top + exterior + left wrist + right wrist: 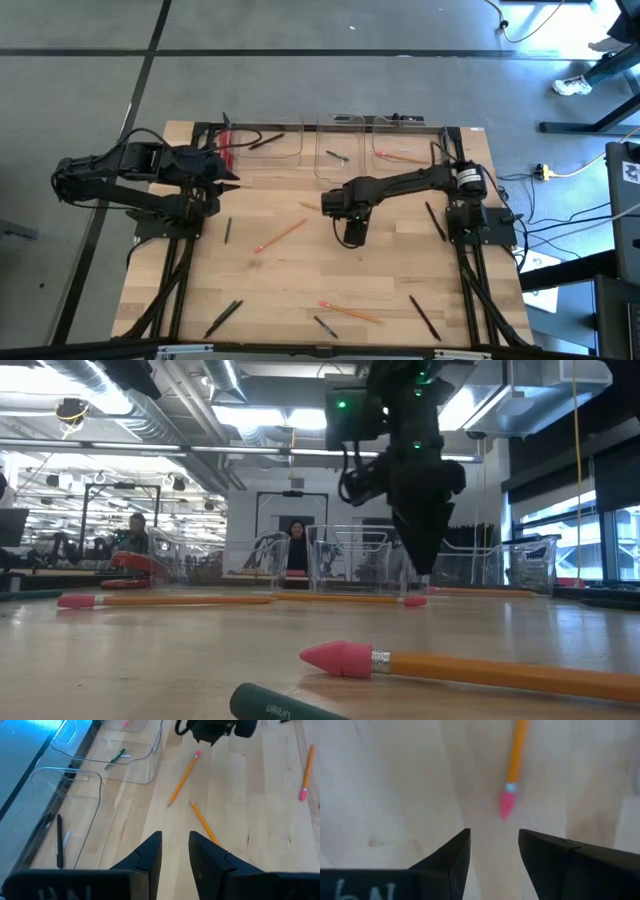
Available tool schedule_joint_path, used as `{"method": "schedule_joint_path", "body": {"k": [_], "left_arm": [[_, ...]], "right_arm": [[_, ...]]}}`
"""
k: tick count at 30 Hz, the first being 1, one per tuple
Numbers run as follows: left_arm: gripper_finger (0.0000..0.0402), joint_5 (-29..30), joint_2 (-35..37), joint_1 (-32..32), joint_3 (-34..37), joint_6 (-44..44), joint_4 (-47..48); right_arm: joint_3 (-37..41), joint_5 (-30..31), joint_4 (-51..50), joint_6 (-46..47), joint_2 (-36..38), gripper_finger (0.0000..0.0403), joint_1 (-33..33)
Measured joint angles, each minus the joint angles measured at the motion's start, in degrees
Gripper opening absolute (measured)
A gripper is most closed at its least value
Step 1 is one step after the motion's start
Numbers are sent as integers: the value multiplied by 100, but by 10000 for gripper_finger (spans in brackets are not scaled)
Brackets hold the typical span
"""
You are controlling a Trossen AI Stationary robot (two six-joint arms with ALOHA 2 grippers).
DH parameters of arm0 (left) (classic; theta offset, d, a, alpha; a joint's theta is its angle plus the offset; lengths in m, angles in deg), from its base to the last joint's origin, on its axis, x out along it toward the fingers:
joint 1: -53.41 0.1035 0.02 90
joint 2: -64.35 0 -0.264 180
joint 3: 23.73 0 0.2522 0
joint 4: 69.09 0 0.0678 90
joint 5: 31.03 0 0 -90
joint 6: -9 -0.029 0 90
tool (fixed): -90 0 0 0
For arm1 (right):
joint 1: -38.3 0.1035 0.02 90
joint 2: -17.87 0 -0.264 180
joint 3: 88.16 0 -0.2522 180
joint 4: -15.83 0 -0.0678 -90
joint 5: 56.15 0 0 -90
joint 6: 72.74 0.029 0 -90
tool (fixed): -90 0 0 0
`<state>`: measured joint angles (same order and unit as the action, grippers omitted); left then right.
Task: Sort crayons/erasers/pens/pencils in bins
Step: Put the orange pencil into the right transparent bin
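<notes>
Orange pencil (516,755), pink eraser tip | right end effector (494,857) apart, empty | left end effector (175,851) apart

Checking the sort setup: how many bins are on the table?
3, side by side along the table's back edge: the left bin holds black pens, the middle bin a short green writing tool, the right bin a pencil. None seems hidden.

We saw a pale, matt wooden table (300,280), clear glossy plastic bins (340,150), smooth orange pencils (281,236) with matt pink rubber tips, and matt black fingers (451,862) on the right gripper (492,855).
</notes>
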<state>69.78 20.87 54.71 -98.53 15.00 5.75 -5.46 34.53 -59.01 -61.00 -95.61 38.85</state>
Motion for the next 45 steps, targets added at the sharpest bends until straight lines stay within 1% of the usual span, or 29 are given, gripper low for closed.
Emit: {"method": "schedule_joint_path", "body": {"k": [4,6,10,13,15,20,26,28,34,41,45], "left_arm": [[86,2,0,0,0,6,-28],[87,2,0,0,0,6,-31],[89,4,0,0,0,6,-30],[88,8,1,2,0,6,-36],[87,25,0,4,0,28,-39],[86,117,0,7,0,156,-76],[86,177,0,7,0,157,-78],[86,177,0,7,0,157,-80],[86,177,0,7,0,137,-76],[86,177,0,7,0,159,-76],[86,178,0,5,0,331,-76]], "right_arm": [[410,-32,89,306,614,168,-87],[679,-38,365,390,977,168,-93],[1393,-102,1577,356,1546,168,-110],[1903,-222,2362,147,1770,168,-110],[2133,-224,2574,112,1800,168,-108],[2516,-224,2746,-135,1752,168,-125],[3010,-224,3726,-487,1750,168,-149],[3069,-208,3913,-626,1750,168,-181],[3163,86,3934,-960,1735,168,-327],[3343,73,4312,-1094,1690,168,-430],[3418,25,4452,-1053,1691,168,-430]]}}
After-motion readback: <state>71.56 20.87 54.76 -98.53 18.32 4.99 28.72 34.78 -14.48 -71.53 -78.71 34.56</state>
